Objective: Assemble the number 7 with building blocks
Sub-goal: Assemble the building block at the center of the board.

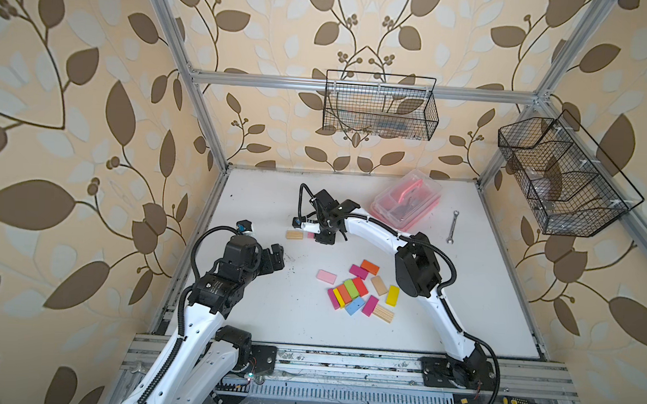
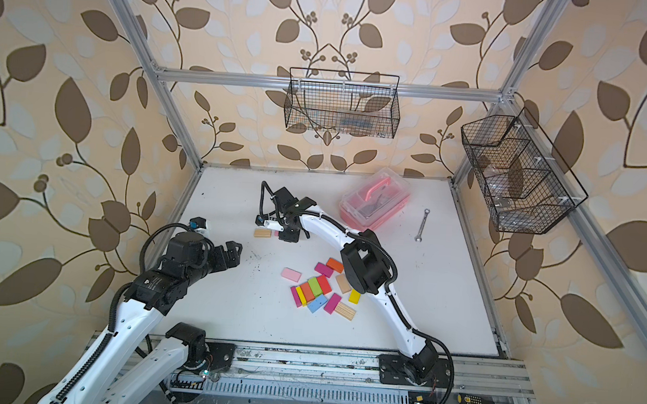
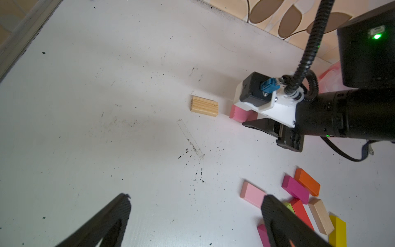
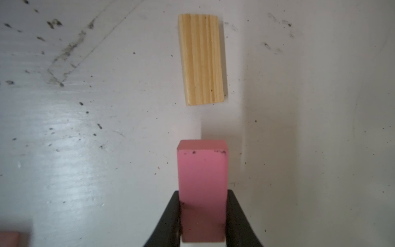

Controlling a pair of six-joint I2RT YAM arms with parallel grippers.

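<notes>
Reading the white tabletop [image 1: 254,302] in both top views as a clock with twelve at the far wall, we find a pink plastic box with a clear lid [image 1: 406,200] at about one o'clock. A small silver spanner [image 1: 453,227] lies flat at two, and both are well apart from the work. Black wire baskets [image 1: 381,114] hang on the frame above (a yellow-handled screwdriver [image 1: 521,403] lies off the table on the front rail, at five). Near the centre, a shade toward five o'clock, sits the loose heap of flat wooden building blocks [image 1: 359,289] in pink, magenta, orange, red, green, yellow, blue and plain wood. The right arm's black elbow [image 2: 364,267] arches over its three o'clock side and hides part of a yellow block in a top view. At ten o'clock a plain pale wooden block [image 1: 295,235] lies flat alone. The right gripper [image 4: 203,205] is closed tight on a pink rectangular wooden block [image 4: 202,171], its black fingers [image 4: 173,213] pinching the long sides. It holds the pink block end to end with the plain one, at the plain one's three o'clock, with a narrow gap between them; we cannot tell whether it rests on the table. The left gripper [image 3: 195,200] hovers at nine o'clock, jaws spread wide, holding nothing.
</notes>
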